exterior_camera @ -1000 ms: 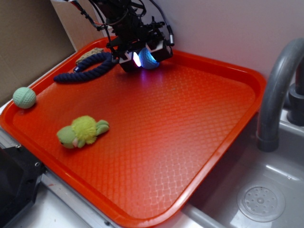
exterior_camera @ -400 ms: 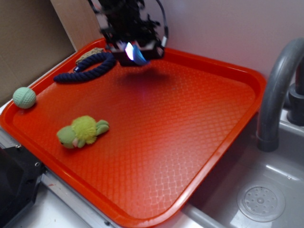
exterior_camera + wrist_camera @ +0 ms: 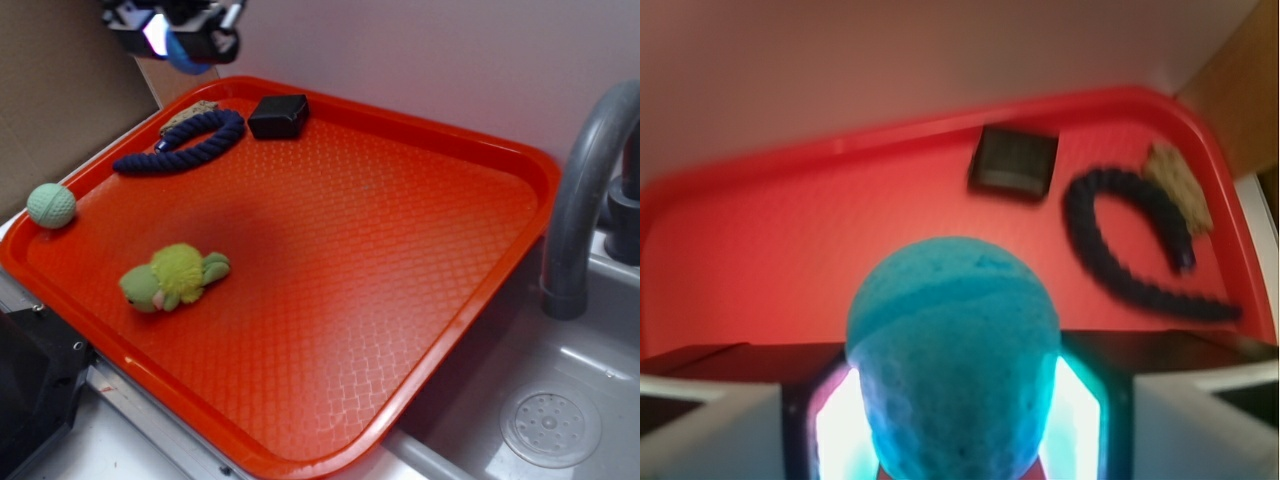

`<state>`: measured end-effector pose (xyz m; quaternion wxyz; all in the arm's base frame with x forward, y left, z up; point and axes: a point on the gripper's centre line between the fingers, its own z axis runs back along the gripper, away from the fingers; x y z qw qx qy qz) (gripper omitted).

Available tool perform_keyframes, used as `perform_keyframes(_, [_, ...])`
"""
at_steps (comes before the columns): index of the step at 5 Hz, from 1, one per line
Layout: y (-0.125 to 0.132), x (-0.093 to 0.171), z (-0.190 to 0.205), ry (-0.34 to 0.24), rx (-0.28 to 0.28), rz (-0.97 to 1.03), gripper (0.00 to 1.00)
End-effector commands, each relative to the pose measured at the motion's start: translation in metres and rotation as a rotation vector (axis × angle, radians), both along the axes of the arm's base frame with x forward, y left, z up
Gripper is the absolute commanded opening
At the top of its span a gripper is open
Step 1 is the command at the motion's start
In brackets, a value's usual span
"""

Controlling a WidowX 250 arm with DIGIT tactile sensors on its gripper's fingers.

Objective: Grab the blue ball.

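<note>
Blue ball [image 3: 952, 360]: round, no long axis or facing to report; dimpled surface; held clear above the red tray [image 3: 420, 230], over its far-left corner.
Gripper [image 3: 178, 35]: fingers clamped on the ball from both sides, pads lit.
Arm: raised high at the frame's top-left edge, mostly out of view.
Black box [image 3: 278, 116]: on tray, beside navy rope [image 3: 180, 145].

The gripper [image 3: 178, 38] is cropped at the exterior view's 11 o'clock edge, hiding most of the blue ball [image 3: 186, 57] (motion-blurred too).
</note>
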<state>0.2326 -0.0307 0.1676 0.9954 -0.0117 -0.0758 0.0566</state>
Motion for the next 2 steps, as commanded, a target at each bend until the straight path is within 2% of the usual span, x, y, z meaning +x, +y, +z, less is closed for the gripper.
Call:
perform_keyframes(1, [-0.0089,-0.0244,0.0452,0.074,-0.072,-0.153,0.0])
perform_keyframes(2, [-0.0074,-0.0283,0.0483,0.062,-0.053,-0.154,0.0])
